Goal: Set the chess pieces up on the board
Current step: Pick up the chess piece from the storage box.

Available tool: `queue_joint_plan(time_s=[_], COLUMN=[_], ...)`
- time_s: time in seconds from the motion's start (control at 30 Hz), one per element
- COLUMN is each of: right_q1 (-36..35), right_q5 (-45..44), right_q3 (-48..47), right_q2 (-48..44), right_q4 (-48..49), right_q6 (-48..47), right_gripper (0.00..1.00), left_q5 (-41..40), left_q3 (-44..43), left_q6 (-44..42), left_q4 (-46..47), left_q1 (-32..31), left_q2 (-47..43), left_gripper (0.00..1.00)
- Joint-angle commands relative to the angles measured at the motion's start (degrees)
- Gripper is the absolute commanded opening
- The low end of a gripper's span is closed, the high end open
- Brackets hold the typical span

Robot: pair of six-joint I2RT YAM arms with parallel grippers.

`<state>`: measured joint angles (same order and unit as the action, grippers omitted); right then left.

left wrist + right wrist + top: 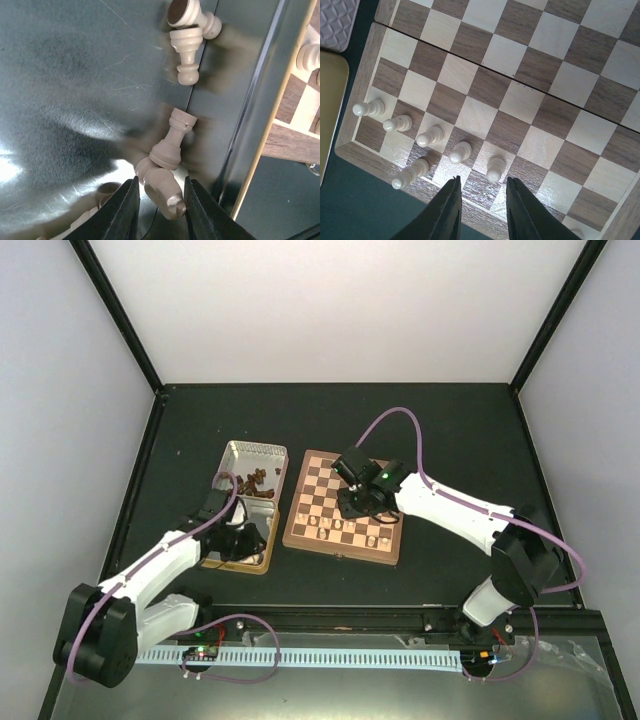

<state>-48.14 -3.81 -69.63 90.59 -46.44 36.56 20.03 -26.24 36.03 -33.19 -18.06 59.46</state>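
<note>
My left gripper (161,205) is down in a silver tin tray (75,100), open over a cream chess piece (162,192) lying on its side. A cream rook (172,142) lies against that piece, and two more cream pieces (187,50) lie further off. My right gripper (482,192) hangs open over the board's (540,100) near edge, nothing between its fingers. Just ahead of it stands a cream pawn (493,169), the last in a slanting row of pawns (430,136). A taller cream piece (410,173) stands behind the row. From above, both grippers (240,540) (362,508) show.
The board (330,475) lies mid-table. Left of it are two tin halves: the far one (255,448) holds dark brown pieces (258,483), the near one (262,565) holds cream ones. The tin's upright wall (235,125) stands between my left gripper and the board.
</note>
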Motion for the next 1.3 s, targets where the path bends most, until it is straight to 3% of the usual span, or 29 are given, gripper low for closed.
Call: queue_joint_plan(time_s=[0.0,0.3,0.5,0.87,1.1,1.27], right_q1=[-0.2,-0.1,-0.1,0.0,-0.1,-0.2], right_q5=[0.3,0.4,-1.5,-6.7,11.5,24.4], right_q3=[0.7,0.7,1.6,8.8,9.3,8.3], right_q2=[-0.5,-0.6,-2.5,-14.2,-14.0,-10.8], right_q4=[1.1,1.9,3.5,13.3,23.9,33.5], right_q6=[0.9,0.9,2.1,6.4,1.7,3.7], right_gripper=[0.27,0.26,0.26,0.26,0.32,0.53], left_q5=[0.8,-3.5,-10.0,-9.5,-0.7,-0.5], left_q3=[-0.5,-2.9,-7.3,-13.6,-13.4,-13.2], left_q6=[-1.0,-0.8,0.2,-1.9,-5.6,-7.2], left_q4=[-1.9,-4.4,-8.5,-10.3,-4.3,-1.3], left_q1=[0.3,0.3,0.2,-0.3,-0.8,-3.7], left_q2=[1.3,-0.6,-4.9,-10.0,-12.7,-15.2], left_gripper=[0.24,0.06,0.03,0.03,0.04,0.04])
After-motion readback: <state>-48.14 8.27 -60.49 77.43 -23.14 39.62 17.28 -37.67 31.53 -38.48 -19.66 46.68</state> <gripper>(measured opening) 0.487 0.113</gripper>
